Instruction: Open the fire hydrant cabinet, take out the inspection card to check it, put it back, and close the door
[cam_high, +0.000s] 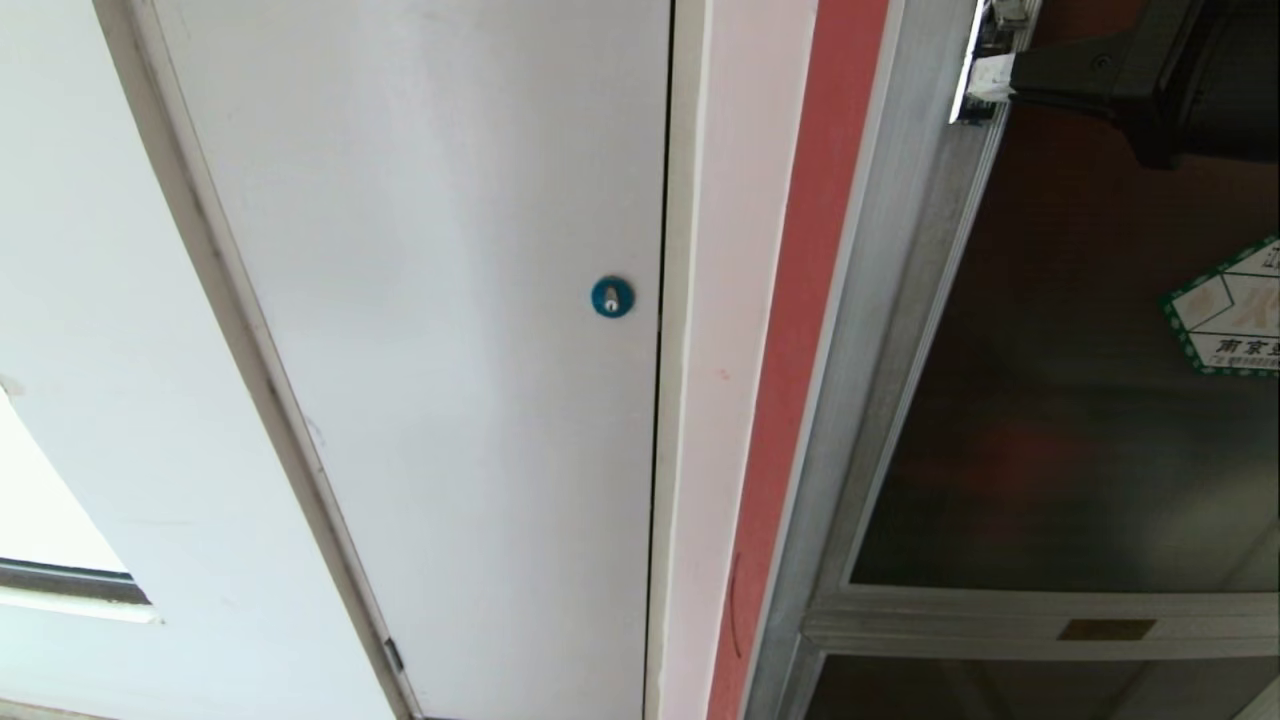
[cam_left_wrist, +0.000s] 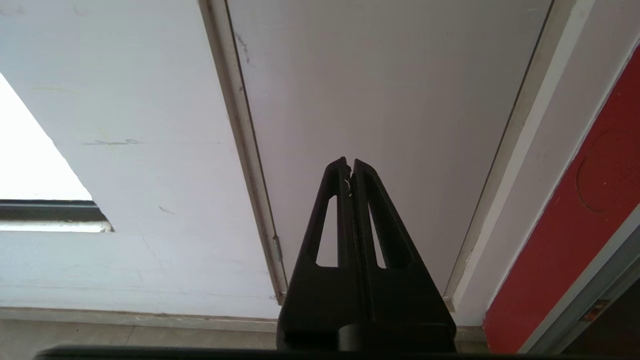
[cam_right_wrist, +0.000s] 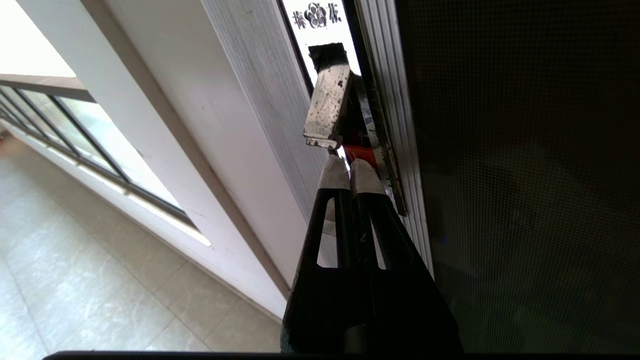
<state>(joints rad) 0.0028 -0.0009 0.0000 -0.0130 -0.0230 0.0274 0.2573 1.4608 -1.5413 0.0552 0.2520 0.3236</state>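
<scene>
Both grippers are seen with jaws pressed together, nothing held. The right gripper (cam_right_wrist: 350, 167) is placed at the door (cam_high: 1080, 420) edge of the cabinet (cam_high: 880, 330), its fingertips (cam_right_wrist: 334, 175) just at the red latch (cam_right_wrist: 361, 152), below a worn metal tab (cam_right_wrist: 327, 107). The left gripper (cam_left_wrist: 350, 167) is parked facing the white door (cam_high: 430, 330), left of the cabinet. The door is shut; the card cannot be seen.

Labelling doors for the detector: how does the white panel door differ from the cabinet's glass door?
The white panel door is opaque plain white; the door of the cabinet is dark tinted glass in an aluminium frame. The white one has a round blue lock; the glass one carries a green-bordered sticker. The right gripper sits at the glass door's edge only. Both look shut.
</scene>
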